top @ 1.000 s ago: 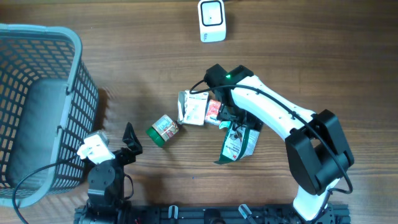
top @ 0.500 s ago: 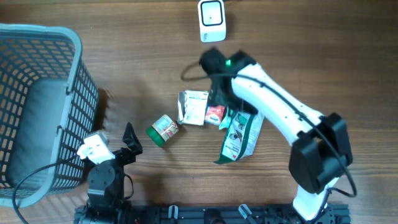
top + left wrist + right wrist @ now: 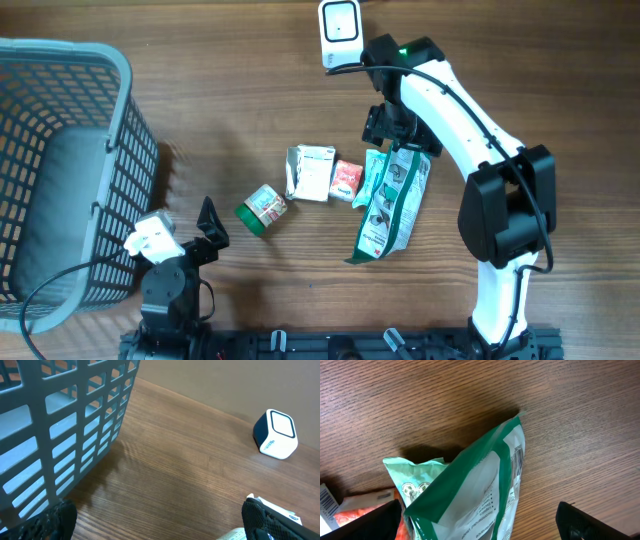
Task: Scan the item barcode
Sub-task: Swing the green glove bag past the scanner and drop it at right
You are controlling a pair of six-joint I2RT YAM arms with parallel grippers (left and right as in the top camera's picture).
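Observation:
A green and white bag (image 3: 390, 205) lies on the table, its top end under my right gripper (image 3: 389, 138). In the right wrist view the bag (image 3: 470, 485) fills the space between the two fingers, and the right gripper (image 3: 480, 525) is open, apart from the bag on both sides. A barcode shows on the bag's right edge. The white scanner (image 3: 341, 33) stands at the far edge, just left of the right arm. My left gripper (image 3: 206, 232) rests open near the front edge, with only bare wood between its fingers (image 3: 56, 522). The scanner (image 3: 276, 434) also shows in the left wrist view.
A white carton (image 3: 312, 172), an orange packet (image 3: 346, 178) and a green can (image 3: 262, 209) lie left of the bag. A grey mesh basket (image 3: 110, 110) takes up the left side, close to the left gripper.
The right arm has swung away from the carton and packet toward the scanner, and its jaws have opened a little wider. The green bag has not moved, but more of it now shows. The left arm is still.

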